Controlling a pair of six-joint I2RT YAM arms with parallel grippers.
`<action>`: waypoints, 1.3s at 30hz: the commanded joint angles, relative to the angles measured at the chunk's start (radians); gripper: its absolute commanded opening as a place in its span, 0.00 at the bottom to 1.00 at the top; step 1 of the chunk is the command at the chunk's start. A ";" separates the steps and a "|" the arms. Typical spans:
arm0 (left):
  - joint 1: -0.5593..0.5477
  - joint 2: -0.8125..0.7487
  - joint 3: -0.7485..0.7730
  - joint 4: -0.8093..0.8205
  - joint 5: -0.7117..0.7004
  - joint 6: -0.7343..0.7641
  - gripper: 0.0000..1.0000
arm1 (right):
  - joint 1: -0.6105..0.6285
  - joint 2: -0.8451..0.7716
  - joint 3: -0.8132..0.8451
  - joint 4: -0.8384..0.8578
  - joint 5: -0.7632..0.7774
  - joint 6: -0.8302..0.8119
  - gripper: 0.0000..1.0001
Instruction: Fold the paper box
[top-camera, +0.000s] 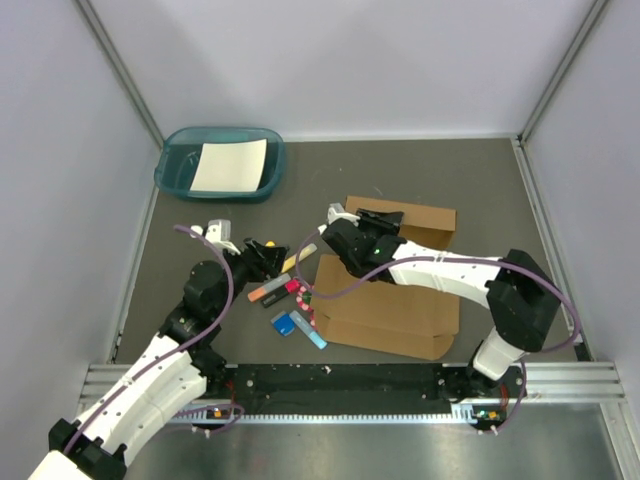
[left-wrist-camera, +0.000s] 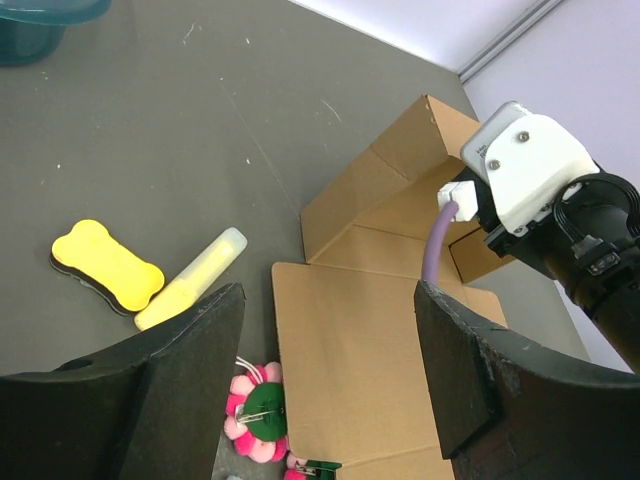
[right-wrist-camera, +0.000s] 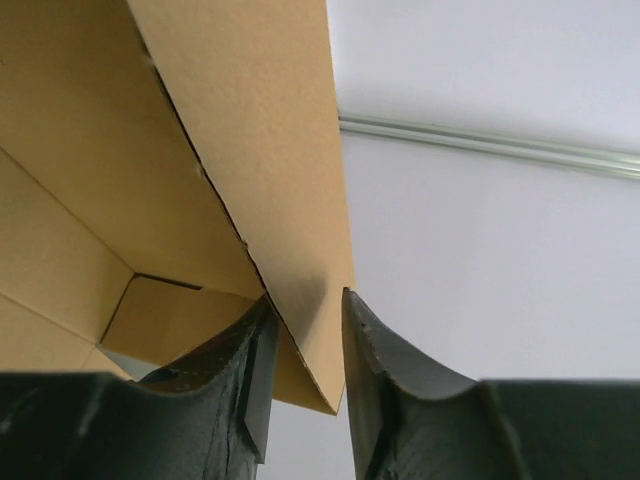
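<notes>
We see the right end effector (right-wrist-camera: 305, 310) pinching a raised flap of the paper box (top-camera: 385, 312) on the counter (top-camera: 470, 180), apparently to fold it along its crease, while the left end effector (left-wrist-camera: 328, 300) hovers wide open, empty, alongside.

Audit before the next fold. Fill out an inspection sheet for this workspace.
Surface: grey table, no spills seen.
Job's things: box lying mostly flat, far flap raised.
Clutter: tray far left, holding a white sheet; between the arms a yellow bone-shaped block, highlighter, pink flower, blue pieces.
Grippers: left gripper open, empty, in the air left of the box; right gripper shut on a box flap.
Cables: purple cable looped along each arm, no snag seen.
Surroundings: white walls, metal rail at the near edge.
</notes>
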 joint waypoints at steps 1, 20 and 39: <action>0.000 -0.015 -0.002 0.002 -0.013 0.021 0.74 | -0.015 0.020 0.009 0.069 0.034 -0.044 0.29; 0.000 -0.039 0.109 -0.050 -0.061 0.043 0.74 | -0.047 -0.175 0.272 -0.248 -0.012 0.251 0.00; 0.000 -0.089 0.325 -0.044 -0.041 0.053 0.74 | -0.940 -0.462 0.040 -0.484 -1.314 1.310 0.00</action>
